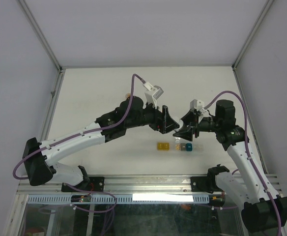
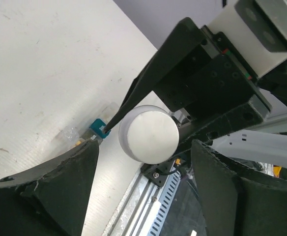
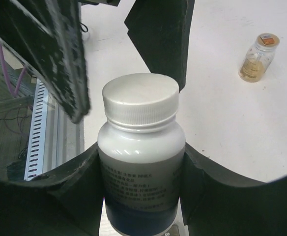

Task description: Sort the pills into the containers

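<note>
Right gripper (image 3: 142, 183) pinches a white plastic pill bottle (image 3: 141, 162); my left gripper (image 2: 144, 147) spreads around its cap (image 2: 149, 133).
I should centre the left on the cap rim before closing and twisting. The yellow, teal and clear plastic cube containers (image 1: 175, 147) lie by the near edge of the desk (image 1: 109, 157); only the top view shows all three.

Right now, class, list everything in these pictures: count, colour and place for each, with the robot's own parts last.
containers: three, yellow, clear and blue-teal, in a row on the table.
white bottle: one, white, cap on, clamped in the right gripper.
clear jar: one, see-through with tan contents, upright on the table, alone.
left gripper: one, black, open, facing the white bottle's cap.
right gripper: one, black, shut on the white bottle.
</note>
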Robot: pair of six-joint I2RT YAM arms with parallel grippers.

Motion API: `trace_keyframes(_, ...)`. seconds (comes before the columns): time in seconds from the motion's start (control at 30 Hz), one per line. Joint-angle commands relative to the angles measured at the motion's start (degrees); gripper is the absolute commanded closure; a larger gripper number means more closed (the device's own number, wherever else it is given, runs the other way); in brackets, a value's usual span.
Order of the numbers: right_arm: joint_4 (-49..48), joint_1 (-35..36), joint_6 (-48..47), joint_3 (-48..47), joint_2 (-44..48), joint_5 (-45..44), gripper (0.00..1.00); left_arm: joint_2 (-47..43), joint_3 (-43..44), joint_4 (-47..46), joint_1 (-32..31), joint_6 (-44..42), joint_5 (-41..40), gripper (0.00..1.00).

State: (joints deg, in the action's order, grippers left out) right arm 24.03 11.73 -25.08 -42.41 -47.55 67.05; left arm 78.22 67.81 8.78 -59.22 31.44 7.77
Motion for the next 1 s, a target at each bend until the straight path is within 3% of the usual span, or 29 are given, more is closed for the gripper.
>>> trace_keyframes(0.0, -3.0, -0.5, 0.4, -2.2, 0.8, 4.6, 1.0, -4.8, -1.6, -7.4, 0.2, -0.3, 4.4, 0.2)
trace_keyframes(0.17, -2.8, -0.7, 0.2, -2.0, 0.7, 7.2, 1.0, -9.1, -5.6, -10.4, 0.2, -6.9, 3.2, 0.02)
trace_keyframes(0.3, -2.8, -0.8, 0.4, -1.9, 0.5, 8.5, 1.0, -12.4, -11.7, -20.0, 0.2, -13.1, 3.9, 0.01)
trace_keyframes(0.43, -3.0, -0.8, 0.6, -1.9, 0.2, 8.6, 1.0, -10.4, -9.7, -19.8, -0.4, -16.0, 2.2, 0.01)
trace_keyframes(0.73, -3.2, -0.9, 0.8, -1.8, -0.2, 8.4, 1.0, -5.5, -4.5, -15.6, -3.4, -17.4, -2.8, 0.09)
trace_keyframes(0.97, -3.3, -0.9, 1.0, -1.7, -0.3, 8.3, 1.0, -3.5, -1.9, -12.9, -3.8, -17.3, -4.6, 0.29)
